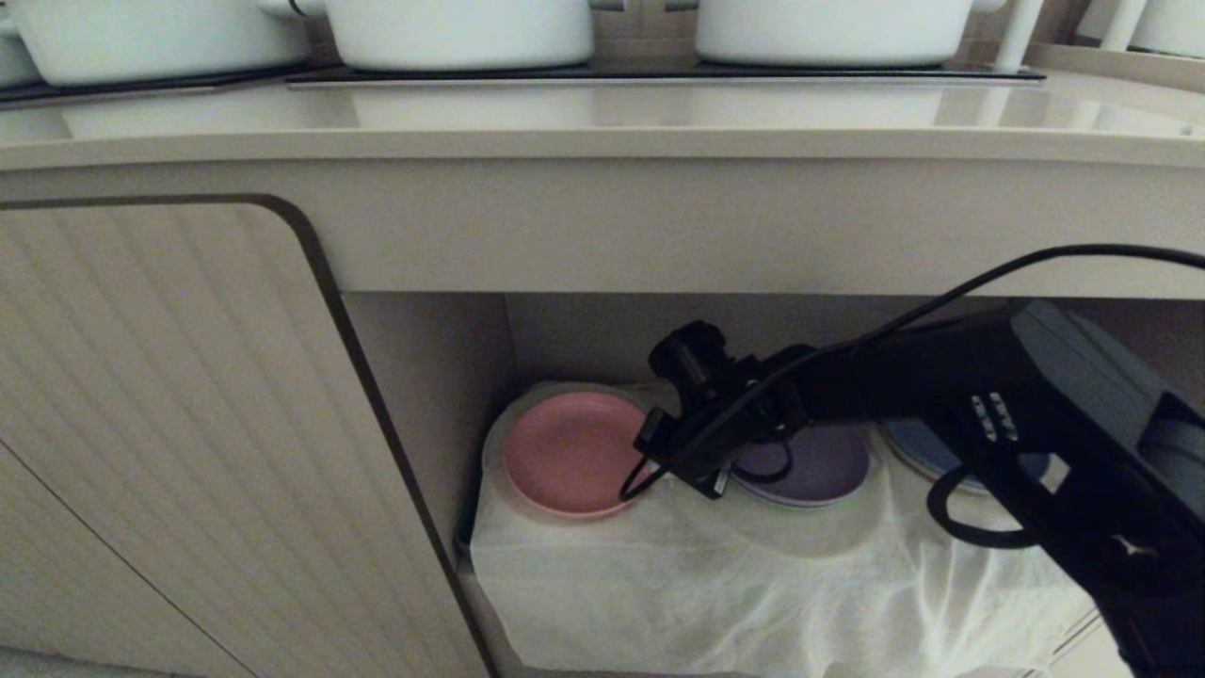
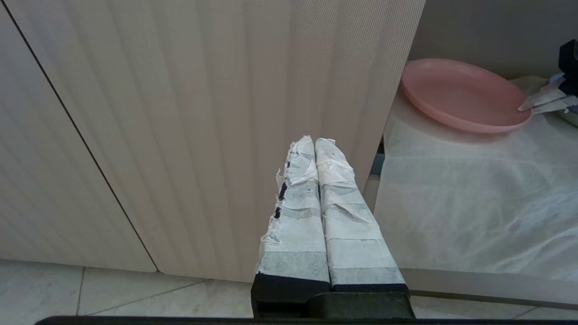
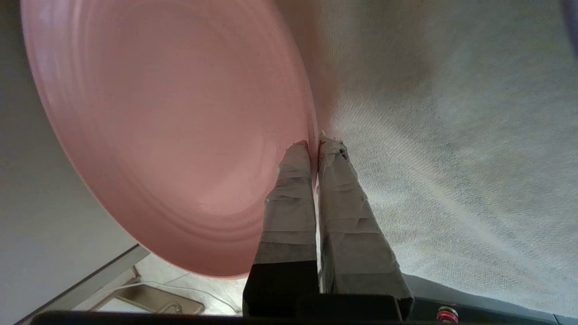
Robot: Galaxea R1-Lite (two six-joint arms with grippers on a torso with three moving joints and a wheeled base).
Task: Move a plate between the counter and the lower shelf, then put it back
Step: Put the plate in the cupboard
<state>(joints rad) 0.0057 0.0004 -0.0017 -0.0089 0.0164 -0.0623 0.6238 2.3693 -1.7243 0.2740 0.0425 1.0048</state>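
Observation:
The pink plate (image 1: 570,452) (image 2: 460,92) (image 3: 171,126) is at the left end of the lower shelf (image 1: 753,574), over its wrinkled white cloth. My right gripper (image 1: 650,468) (image 3: 314,144) reaches into the recess and is shut on the plate's right rim, one taped finger on each face of it. In the left wrist view the gripped side looks slightly raised off the cloth. My left gripper (image 2: 314,141) is parked low in front of the ribbed door, shut and holding nothing. The counter (image 1: 602,113) runs above the recess.
A purple plate (image 1: 819,461) and a blue plate (image 1: 918,447) lie on the cloth to the right, partly hidden by my right arm. The ribbed cabinet door (image 1: 169,424) stands left of the recess. White pots (image 1: 461,28) sit on the hob at the counter's back.

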